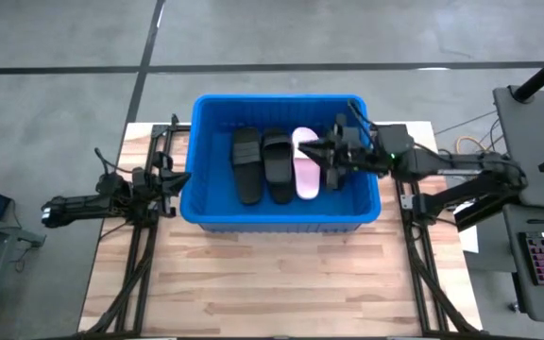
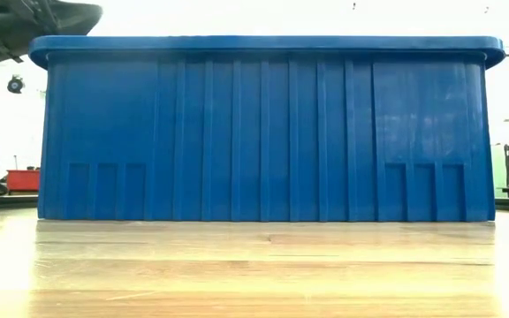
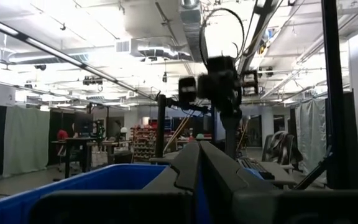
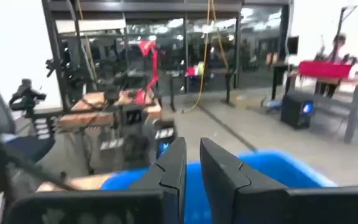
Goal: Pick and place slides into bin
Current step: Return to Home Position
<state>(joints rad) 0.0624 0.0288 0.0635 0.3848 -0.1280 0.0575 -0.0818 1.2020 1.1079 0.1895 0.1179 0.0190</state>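
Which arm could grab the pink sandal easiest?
Right, probably. The right end effector hangs over the bin, just beside the pink sandal; the left end effector sits outside the bin's left wall.

Bare bin [image 1: 213,172] floor left of 3 slides [image 1: 277,168]; right gripper [image 1: 315,151] above right side

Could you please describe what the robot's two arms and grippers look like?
Both arms are slim, jointed and matte black. The left arm has thin black cables looping off it, and the right arm shows a small green light near its wrist. The left gripper and right gripper each have two dark, flat fingers that taper toward the tips.
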